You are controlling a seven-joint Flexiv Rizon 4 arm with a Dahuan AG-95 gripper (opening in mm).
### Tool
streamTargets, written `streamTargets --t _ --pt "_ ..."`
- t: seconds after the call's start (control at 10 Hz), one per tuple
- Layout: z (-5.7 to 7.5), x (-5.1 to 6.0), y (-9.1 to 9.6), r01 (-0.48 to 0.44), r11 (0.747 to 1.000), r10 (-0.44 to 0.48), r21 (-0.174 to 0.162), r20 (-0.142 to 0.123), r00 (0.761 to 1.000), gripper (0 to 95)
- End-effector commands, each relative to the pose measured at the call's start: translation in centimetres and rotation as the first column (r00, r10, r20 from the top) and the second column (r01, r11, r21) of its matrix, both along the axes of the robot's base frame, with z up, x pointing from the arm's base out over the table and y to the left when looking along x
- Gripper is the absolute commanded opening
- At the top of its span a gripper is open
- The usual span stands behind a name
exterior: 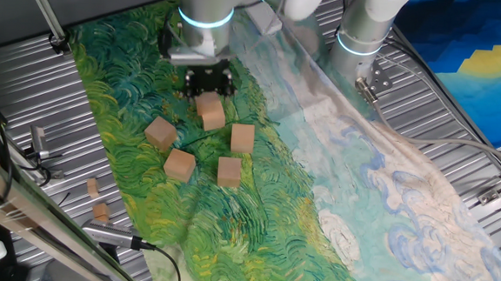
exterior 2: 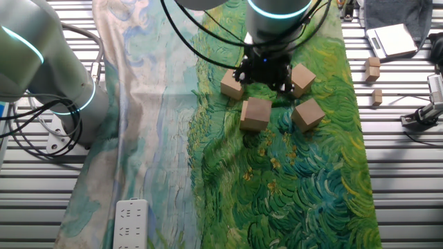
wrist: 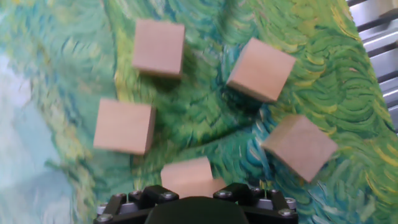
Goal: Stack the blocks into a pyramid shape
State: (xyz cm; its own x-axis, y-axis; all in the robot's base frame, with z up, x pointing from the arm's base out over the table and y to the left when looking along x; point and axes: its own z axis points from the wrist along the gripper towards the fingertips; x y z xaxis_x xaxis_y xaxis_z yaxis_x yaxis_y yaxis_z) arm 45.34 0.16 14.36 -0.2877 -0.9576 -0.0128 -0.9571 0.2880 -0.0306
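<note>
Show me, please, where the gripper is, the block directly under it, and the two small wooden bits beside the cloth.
gripper [exterior: 209, 84]: one fixed view, between its fingertips.
block under the gripper [exterior: 210, 113]: same view, front face.
small wooden bits [exterior: 93, 187]: same view, upper bit's top.

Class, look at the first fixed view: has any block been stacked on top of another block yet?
Yes. Four of the six visible blocks each lie singly on the painted cloth, and the other two are stacked, one resting on another.

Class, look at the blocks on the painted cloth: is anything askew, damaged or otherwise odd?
Nothing is damaged. The blocks lie loose and turned at different angles, two stacked, and six are visible. Two small wooden bits sit off the cloth on the metal table.
</note>
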Motion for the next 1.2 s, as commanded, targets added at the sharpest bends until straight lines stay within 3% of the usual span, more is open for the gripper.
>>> streamTargets --t 0.1,0.4,1.0,1.1,1.2 --pt "-0.4 -0.2 -1.2 -0.032 0.999 0.032 0.000 0.005 0.999 76.0" --pt "-1.6 -0.4 -2.3 -0.048 0.999 0.048 0.007 0.015 0.999 76.0" --pt "-3.8 -0.4 -2.5 -0.031 0.999 0.030 0.019 0.053 0.998 76.0" --pt "-4.2 -0.4 -2.5 -0.028 0.999 0.026 0.021 0.063 0.998 57.0" --pt "-4.3 -0.4 -2.5 -0.023 1.000 0.021 0.022 0.067 0.997 57.0"
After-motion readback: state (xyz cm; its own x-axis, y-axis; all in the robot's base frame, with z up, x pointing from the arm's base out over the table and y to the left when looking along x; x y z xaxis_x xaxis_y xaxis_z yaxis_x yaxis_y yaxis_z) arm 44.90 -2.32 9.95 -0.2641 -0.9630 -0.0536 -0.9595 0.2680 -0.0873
